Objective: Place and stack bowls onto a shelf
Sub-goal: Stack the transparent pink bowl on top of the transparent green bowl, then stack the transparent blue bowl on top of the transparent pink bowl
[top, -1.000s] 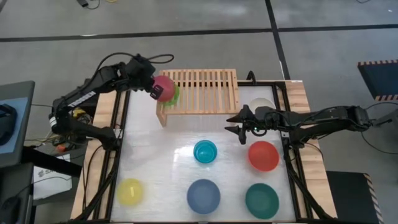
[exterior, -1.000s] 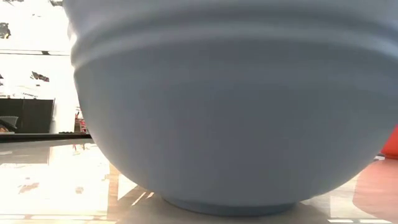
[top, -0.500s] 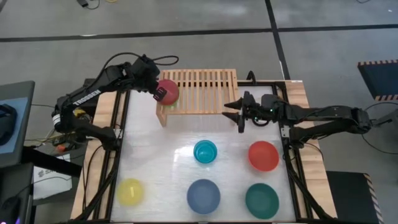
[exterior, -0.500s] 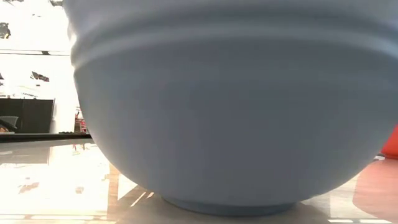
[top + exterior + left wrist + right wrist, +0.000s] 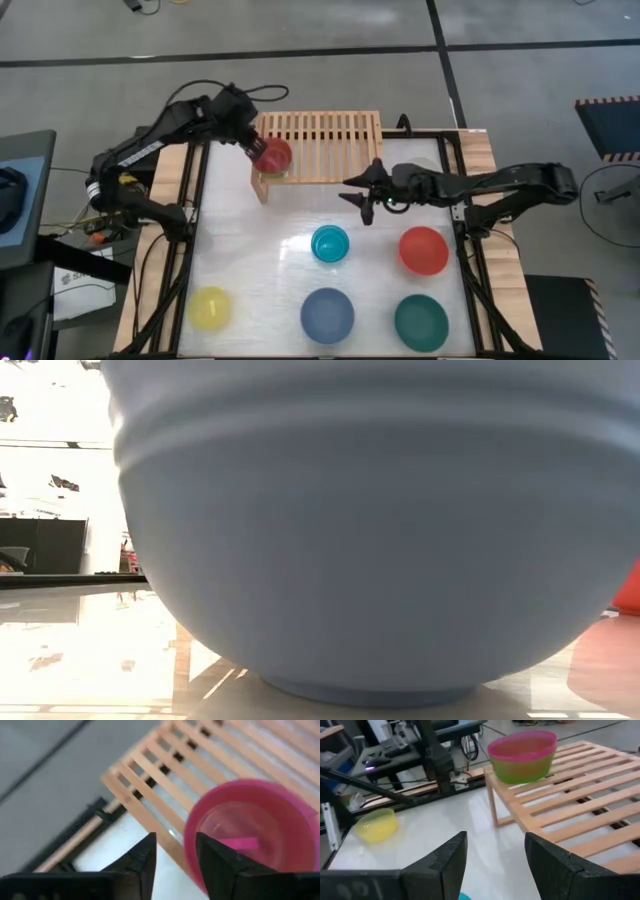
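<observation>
The left gripper (image 5: 252, 150) hangs at the shelf's left end, its two dark fingers (image 5: 145, 862) parted and closed on nothing, with the rim of the pink bowl (image 5: 250, 827) just beside one fingertip. That pink bowl sits nested in the lime green bowl (image 5: 526, 770) on the slatted top of the light-wood shelf (image 5: 330, 145), at its left corner, as the right wrist view shows plainly.

The right gripper (image 5: 362, 195) is out over the white table (image 5: 260, 260) just in front of the shelf, its fingers spread wide and empty, near the cyan bowl (image 5: 330, 243). Only a pale edge of the cream white bowl (image 5: 425, 163) shows behind the right arm.

Still on the table: the red bowl (image 5: 423, 250) to the right, the yellow bowl (image 5: 211, 307), the slate blue bowl (image 5: 327, 314) and the dark green bowl (image 5: 420, 321) along the near edge. The slate blue bowl fills the low view.

These look to be thin, light, stiff plastic bowls with smooth, likely slippery walls. The surest hold is probably a pinch across the rim, one finger inside and one outside. A light bowl may well skid or tip if nudged on the glossy tabletop, and a nested stack could shift when another is set in.
</observation>
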`<state>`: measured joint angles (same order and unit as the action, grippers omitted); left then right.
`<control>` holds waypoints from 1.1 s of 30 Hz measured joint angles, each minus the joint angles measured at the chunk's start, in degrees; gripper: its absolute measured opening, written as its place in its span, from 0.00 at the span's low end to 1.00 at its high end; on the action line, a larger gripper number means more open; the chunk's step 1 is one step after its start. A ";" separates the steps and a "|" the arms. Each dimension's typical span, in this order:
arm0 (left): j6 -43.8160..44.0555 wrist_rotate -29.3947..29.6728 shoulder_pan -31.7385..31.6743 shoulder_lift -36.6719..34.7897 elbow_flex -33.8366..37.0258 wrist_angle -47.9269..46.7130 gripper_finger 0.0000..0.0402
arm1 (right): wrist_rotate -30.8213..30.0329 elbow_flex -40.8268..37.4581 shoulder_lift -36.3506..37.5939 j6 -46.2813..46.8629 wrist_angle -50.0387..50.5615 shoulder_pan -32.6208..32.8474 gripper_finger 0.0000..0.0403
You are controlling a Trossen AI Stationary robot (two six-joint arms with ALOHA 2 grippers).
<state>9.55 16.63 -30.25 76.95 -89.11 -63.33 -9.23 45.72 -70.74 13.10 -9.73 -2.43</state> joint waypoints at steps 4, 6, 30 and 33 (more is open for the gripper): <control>-2.23 1.94 5.43 -4.99 1.55 5.11 0.34 | -0.31 0.01 -2.98 4.28 1.55 2.75 0.56; -2.95 2.89 10.01 -7.78 4.69 9.18 0.34 | -2.50 -0.02 -5.35 6.69 2.44 5.65 0.56; -15.53 10.98 39.95 -21.63 50.53 64.53 0.29 | -16.07 -0.13 -21.52 40.14 10.12 15.83 0.56; -11.98 12.25 41.95 -24.48 50.50 62.51 0.29 | -15.96 -0.11 -21.02 43.07 11.18 15.55 0.56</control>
<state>-2.43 28.88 11.70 52.47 -38.61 -0.82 -25.18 45.60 -91.76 56.16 1.45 13.12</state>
